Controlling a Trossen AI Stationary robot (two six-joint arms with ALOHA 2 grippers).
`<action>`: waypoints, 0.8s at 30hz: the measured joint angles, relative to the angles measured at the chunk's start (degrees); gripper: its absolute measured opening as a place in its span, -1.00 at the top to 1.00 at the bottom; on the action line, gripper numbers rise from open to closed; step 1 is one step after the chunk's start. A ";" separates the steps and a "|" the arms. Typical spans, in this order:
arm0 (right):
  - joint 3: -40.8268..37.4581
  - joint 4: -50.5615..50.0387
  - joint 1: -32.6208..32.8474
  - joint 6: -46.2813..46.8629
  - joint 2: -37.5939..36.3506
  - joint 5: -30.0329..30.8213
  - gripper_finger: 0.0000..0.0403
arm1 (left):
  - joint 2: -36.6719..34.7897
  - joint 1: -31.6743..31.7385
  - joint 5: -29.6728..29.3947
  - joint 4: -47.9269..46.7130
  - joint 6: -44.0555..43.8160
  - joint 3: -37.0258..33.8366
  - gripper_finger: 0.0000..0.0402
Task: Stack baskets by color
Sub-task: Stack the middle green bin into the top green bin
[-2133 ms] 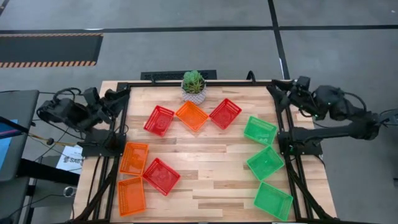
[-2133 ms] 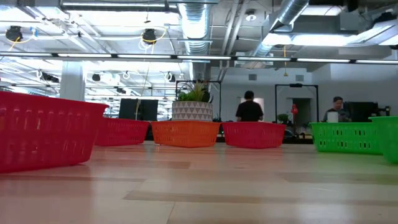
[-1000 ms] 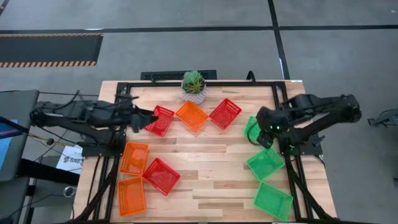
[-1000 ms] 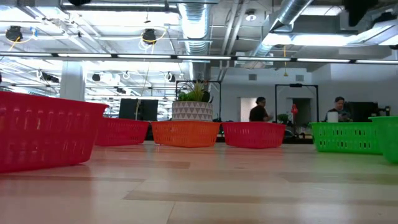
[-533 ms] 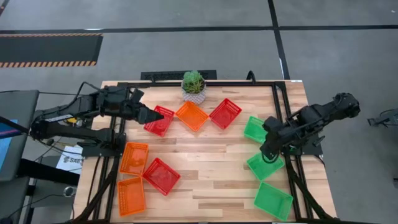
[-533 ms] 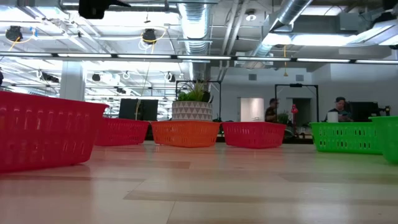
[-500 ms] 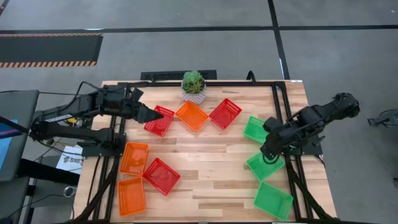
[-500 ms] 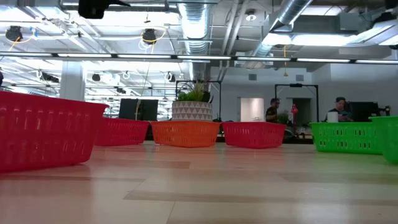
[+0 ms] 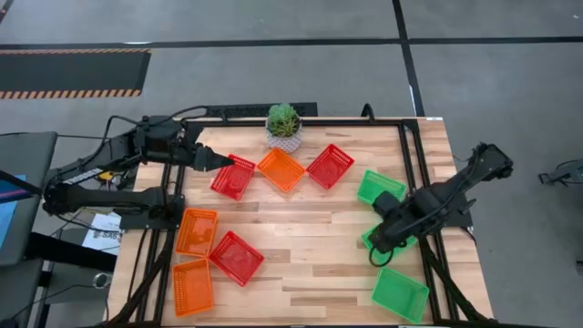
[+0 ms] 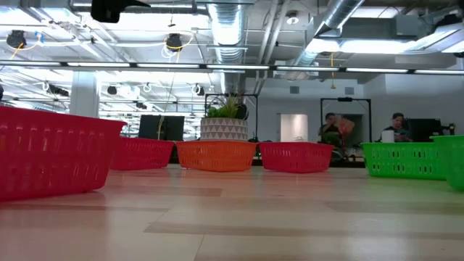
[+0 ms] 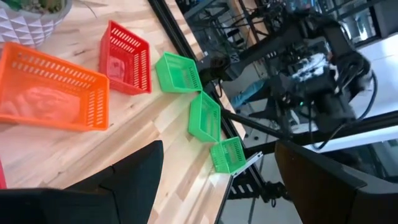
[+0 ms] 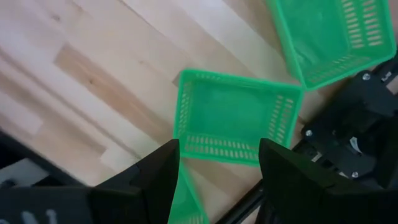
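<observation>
I can read no text, label, brand, number or sign anywhere around my pincers. A white sheet (image 9: 98,234) with dark print lies on the floor below my left arm, outside the table (image 9: 310,264), but its letters are too small for me to make out.

Baskets spread across the table (image 9: 310,264).
Three baskets (image 9: 283,169) lie in a row before the plant (image 9: 283,125); three more at each side.

One camera looks straight down, one level across the table (image 9: 310,264); wrist cameras look close past each arm's jaws.
</observation>
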 joint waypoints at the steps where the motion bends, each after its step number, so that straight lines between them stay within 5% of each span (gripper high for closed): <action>1: -0.02 0.02 -0.19 0.61 0.84 -0.10 -0.21 | 0.11 0.28 0.11 0.00 0.01 0.00 -0.48; 15: -0.04 0.24 -2.85 7.08 2.58 -1.23 -0.21 | 4.09 2.07 3.59 -1.23 4.45 0.00 -0.48; 24: -0.02 4.98 -8.75 -2.36 2.71 1.71 -0.21 | 6.37 2.07 4.15 -4.19 8.05 -0.02 -0.48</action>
